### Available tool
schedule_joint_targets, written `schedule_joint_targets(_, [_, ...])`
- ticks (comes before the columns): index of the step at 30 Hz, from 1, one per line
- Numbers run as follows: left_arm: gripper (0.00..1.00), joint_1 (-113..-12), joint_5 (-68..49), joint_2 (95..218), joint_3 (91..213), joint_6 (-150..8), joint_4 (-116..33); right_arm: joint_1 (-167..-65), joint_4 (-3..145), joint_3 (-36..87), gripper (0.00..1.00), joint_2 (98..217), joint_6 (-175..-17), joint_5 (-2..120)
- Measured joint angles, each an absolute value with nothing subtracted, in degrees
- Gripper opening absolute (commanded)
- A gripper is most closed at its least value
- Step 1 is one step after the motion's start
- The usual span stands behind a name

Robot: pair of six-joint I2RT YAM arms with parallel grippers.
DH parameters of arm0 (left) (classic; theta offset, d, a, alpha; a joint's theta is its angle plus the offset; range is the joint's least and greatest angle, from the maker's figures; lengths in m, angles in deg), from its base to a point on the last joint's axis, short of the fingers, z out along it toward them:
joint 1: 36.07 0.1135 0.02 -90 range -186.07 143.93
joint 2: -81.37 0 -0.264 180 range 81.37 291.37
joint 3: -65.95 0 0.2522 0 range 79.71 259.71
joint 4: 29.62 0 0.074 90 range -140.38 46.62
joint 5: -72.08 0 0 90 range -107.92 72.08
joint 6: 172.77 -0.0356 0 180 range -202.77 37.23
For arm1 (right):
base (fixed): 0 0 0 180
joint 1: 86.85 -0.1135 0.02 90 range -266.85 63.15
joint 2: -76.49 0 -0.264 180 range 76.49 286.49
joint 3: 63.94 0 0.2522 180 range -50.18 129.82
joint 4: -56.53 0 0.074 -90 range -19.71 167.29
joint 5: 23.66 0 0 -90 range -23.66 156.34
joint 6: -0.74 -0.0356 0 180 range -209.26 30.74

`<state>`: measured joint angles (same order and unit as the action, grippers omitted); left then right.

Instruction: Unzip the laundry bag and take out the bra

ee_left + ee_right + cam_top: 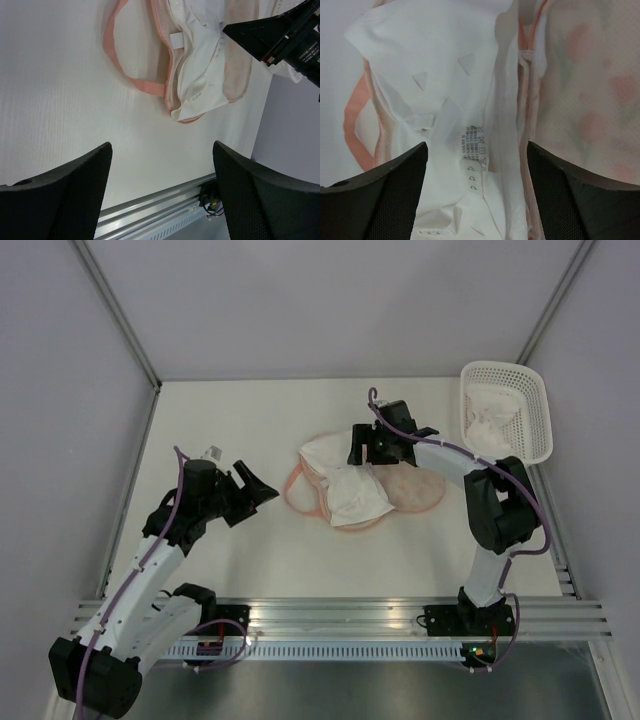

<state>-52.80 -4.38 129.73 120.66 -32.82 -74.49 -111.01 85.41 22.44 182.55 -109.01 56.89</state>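
Right jaws apart, clamping nothing, directly over the one bra (445, 90), which lies across the one opened laundry bag (590, 100) (zipper hard to make out). Left jaws apart too, above the surface (60, 100), short of the bag's loop strap (147, 86).

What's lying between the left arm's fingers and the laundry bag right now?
Only bare white table lies between the left gripper and the pink loop strap of the laundry bag. The left wrist and top views both show it.

Sewn care tag (476, 150) on bra (440, 70), washing symbols visible, small print illegible
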Motion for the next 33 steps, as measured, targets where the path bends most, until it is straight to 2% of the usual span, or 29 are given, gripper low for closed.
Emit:
schedule_joint_targets(9, [0.85,-52.8,-4.38,129.73,120.66,-32.86,-74.58,-105.06,74.04,16.15,0.77,186.87,-114.69,36.02])
schedule_joint_targets(12, [0.85,-52.8,-4.4,129.73,120.66,-32.86,-74.6,-104.02,71.38,15.38,0.67,187.97,-116.61,32.08])
schedule_joint_targets(19, [0.85,-52.8,-4.44,129.75,120.66,-32.86,-74.6,-103.97,67.03,13.85,0.62,187.75,-119.35,26.25])
schedule_joint_targets(20, [0.85,-52.8,-4.46,129.75,120.66,-32.86,-74.6,-103.97,66.92,13.72,0.59,187.55,-119.57,25.79])
schedule_joint_targets(22, [0.85,-52.8,-4.46,129.75,120.66,-32.86,-74.6,-103.97,66.42,13.63,0.47,187.31,-120.0,24.98])
schedule_joint_targets(25, [0.85,-52.8,-4.46,129.75,120.66,-32.88,-74.6,-103.97,65.43,13.61,0.24,187.2,-120.96,23.47])
schedule_joint_targets(26, [0.85,-52.8,-4.46,129.75,120.66,-32.88,-74.6,-103.97,65.19,13.61,0.22,187.2,-121.18,23.06])
schedule_joint_targets(30, [0.85,-52.8,-4.48,129.75,120.66,-32.88,-74.62,-103.97,64.62,13.61,0.28,187.25,-122.17,21.5])
schedule_joint_targets(32, [0.85,-52.8,-4.48,129.82,120.66,-32.88,-74.6,-103.99,64.25,13.61,0.22,187.68,-122.32,20.83])
schedule_joint_targets(33, [0.85,-52.8,-4.48,129.86,120.66,-32.88,-74.62,-103.99,64.05,13.63,0.09,188.05,-122.43,20.61])
